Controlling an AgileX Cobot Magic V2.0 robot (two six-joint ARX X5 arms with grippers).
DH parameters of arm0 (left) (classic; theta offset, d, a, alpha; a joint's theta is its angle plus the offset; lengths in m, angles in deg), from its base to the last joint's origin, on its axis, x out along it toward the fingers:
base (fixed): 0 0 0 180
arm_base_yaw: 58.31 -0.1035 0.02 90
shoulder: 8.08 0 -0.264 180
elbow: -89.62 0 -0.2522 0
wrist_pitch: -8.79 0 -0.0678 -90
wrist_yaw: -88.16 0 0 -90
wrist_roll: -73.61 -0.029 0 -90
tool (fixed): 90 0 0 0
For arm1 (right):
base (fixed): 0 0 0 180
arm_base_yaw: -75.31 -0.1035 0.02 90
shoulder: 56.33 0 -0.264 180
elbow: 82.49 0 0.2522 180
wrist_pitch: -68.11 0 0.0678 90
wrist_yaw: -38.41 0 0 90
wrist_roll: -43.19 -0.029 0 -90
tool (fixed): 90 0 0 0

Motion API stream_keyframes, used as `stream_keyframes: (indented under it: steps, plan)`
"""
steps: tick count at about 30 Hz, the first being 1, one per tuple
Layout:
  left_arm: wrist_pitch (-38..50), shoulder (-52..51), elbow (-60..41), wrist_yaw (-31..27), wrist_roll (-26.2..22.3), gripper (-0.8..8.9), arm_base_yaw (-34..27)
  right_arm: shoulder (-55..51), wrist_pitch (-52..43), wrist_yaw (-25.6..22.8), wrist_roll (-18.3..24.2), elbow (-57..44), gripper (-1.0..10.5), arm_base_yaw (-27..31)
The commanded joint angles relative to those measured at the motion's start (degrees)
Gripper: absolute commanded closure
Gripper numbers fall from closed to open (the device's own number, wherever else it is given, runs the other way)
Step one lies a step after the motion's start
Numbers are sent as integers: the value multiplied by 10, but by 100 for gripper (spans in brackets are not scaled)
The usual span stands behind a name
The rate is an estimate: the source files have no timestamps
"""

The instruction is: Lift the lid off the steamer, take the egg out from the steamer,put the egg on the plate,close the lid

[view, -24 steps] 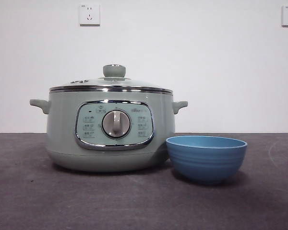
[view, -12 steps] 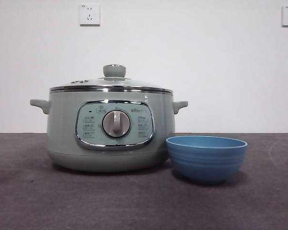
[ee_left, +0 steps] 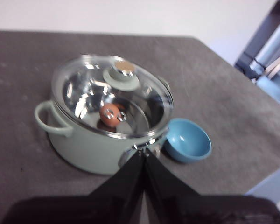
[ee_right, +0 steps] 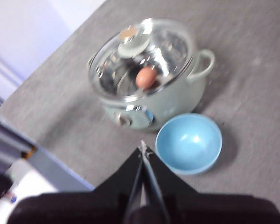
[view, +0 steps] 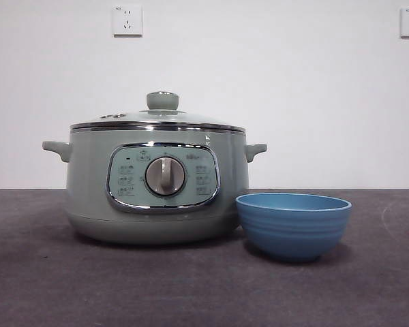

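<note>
A dark grey table is seen carrying everything. On it stands the steamer, a large round sage-green electric pot with two side handles and a chrome-framed panel with a silver dial. It is covered by the lid, a shallow glass dome with a chrome rim and a pale green knob, seated flat on the pot. The plate, a blue ribbed bowl with a paler rim, is set just beside the steamer's base. The small brownish-orange egg is seen through the glass, lying inside the steamer. The left gripper and the right gripper are held above the table with jaws pressed together, nothing between them.
</note>
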State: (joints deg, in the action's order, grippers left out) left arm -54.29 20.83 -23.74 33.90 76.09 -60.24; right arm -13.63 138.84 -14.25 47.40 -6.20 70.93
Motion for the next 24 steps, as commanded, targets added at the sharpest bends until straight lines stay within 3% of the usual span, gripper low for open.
stream_keyframes:
  steps: [1, 8, 10, 13, 14, 24]
  plan:
    - [-9, 7, 6, 6, -27, 821, 0, 11, 20, 2, 35, 5, 958, -3]
    - [-9, 8, 7, 6, -27, 791, 0, 16, 22, 2, 34, 5, 913, -3]
    - [-8, 9, 7, 5, -27, 631, 0, 16, 22, 2, 33, 5, 748, -3]
    - [-6, 13, 7, 5, -27, 291, 0, 16, 22, 2, 31, 5, 445, -3]
    - [-3, 15, 7, 5, -27, 260, 0, 16, 22, 2, 31, 5, 382, -3]
    - [63, 58, 10, 9, -22, 261, 5, 16, 21, 2, 31, 5, 376, -3]
